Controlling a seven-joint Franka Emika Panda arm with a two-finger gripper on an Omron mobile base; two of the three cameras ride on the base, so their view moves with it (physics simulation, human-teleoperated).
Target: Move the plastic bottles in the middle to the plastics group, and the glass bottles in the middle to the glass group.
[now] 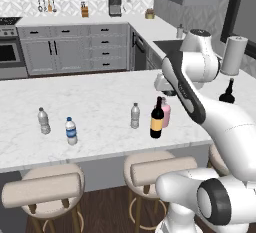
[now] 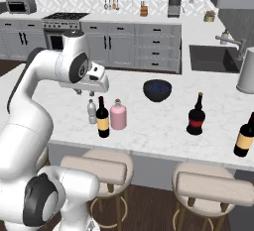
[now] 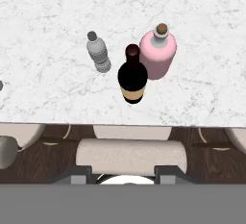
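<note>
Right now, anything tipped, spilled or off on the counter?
Nothing stands out. The wine bottle, pink bottle and clear bottle stand upright in the middle, close together with no spill. The two water bottles at one end and the black bottle at the other are upright too.

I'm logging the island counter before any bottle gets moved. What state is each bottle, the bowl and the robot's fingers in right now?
Small clear greyish water bottle: upright, capped, mid-counter.
Tall dark wine bottle with yellowish label: upright, beside the pink one.
Rounded pink glass bottle: upright, stoppered.
Blue-labelled plastic water bottle: upright, capped.
Clear plastic bottle at far left: upright.
Black wide-bodied glass bottle: upright.
Dark blue bowl: upright, contents unclear.
Fingers: holding nothing, above the counter edge.
</note>
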